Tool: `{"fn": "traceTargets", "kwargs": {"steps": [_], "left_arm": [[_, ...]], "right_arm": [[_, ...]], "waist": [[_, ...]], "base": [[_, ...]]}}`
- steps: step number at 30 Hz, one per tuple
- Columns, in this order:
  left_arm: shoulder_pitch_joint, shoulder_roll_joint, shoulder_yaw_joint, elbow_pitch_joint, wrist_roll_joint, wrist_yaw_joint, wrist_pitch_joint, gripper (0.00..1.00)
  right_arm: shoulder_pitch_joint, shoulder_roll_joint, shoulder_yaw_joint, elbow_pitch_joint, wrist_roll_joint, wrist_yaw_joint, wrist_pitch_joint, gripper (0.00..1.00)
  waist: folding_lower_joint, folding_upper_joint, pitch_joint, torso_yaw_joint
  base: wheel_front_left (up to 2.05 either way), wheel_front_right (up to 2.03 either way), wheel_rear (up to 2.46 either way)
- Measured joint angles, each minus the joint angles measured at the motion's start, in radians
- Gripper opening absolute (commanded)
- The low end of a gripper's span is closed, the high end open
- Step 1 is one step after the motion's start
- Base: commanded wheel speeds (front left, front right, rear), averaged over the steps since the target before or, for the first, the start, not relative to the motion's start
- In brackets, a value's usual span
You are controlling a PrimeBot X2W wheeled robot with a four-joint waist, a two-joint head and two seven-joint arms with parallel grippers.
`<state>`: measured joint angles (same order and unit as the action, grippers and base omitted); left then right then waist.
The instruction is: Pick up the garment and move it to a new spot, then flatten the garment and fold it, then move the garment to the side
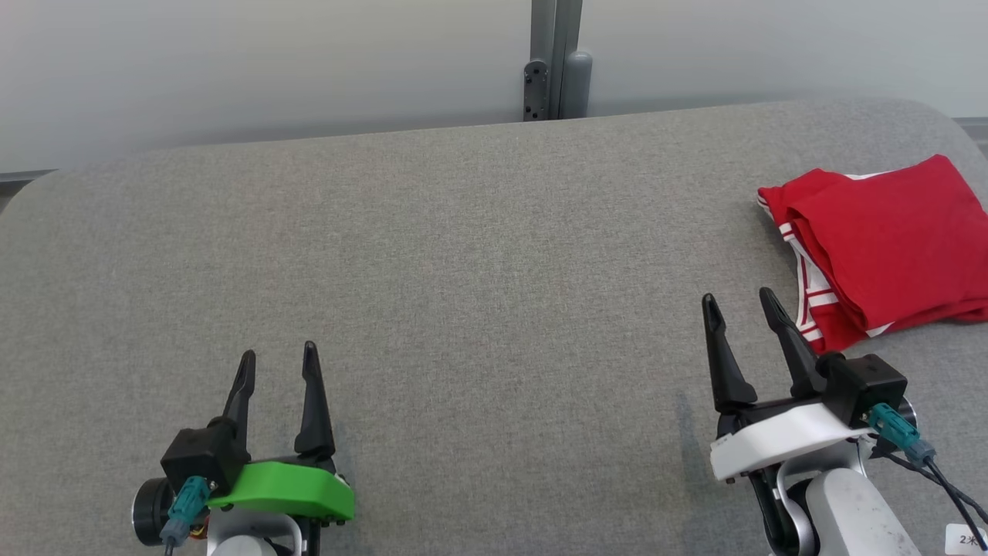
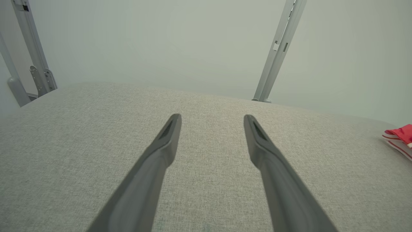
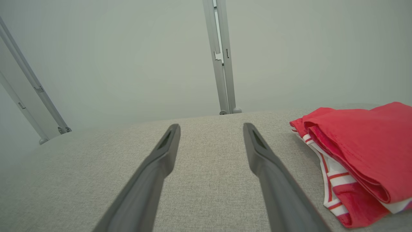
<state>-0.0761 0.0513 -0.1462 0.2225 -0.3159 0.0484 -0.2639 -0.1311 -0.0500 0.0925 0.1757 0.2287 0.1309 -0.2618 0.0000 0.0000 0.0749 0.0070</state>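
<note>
The garment (image 1: 888, 247) is red with red-and-white striped trim and lies folded at the right end of the grey table. Its striped edge shows close on the right of the right wrist view (image 3: 360, 161) and as a sliver at the far right of the left wrist view (image 2: 400, 138). My right gripper (image 1: 739, 300) stands open just left of and below the garment, apart from it, with nothing between its fingers. Far from the garment, at the lower left, my left gripper (image 1: 279, 354) is open and empty over bare table.
The grey fabric-covered table (image 1: 463, 270) spreads wide between the grippers, with rounded far corners. A pale wall and a grey metal post (image 1: 556, 58) stand behind its far edge. More grey posts (image 2: 32, 61) rise at the left in the wrist views.
</note>
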Motion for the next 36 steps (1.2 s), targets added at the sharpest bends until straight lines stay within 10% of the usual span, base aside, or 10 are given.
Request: {"fn": "traceTargets", "kwargs": {"steps": [9, 10, 36], "left_arm": [[0.004, 0.0, -0.003, -0.006, -0.003, -0.003, 0.0, 1.0], [0.005, 0.0, -0.004, 0.0, -0.003, -0.004, 0.0, 0.0], [0.024, 0.001, 0.051, 0.037, -0.368, -0.049, 0.097, 0.0]], "right_arm": [[0.001, 0.0, -0.011, 0.006, 0.0, 0.0, 0.0, 1.0], [0.002, 0.0, -0.011, 0.012, 0.0, 0.0, 0.0, 0.0], [0.03, -0.01, -0.036, 0.051, 0.399, 0.0, 0.085, 0.0]], "waist": [[0.0, 0.0, 0.0, 0.001], [0.0, 0.0, 0.0, 0.001], [0.0, 0.0, -0.013, 0.0]], "base": [[0.0, 0.0, 0.0], [0.0, 0.0, 0.0], [0.0, 0.0, 0.0]]}}
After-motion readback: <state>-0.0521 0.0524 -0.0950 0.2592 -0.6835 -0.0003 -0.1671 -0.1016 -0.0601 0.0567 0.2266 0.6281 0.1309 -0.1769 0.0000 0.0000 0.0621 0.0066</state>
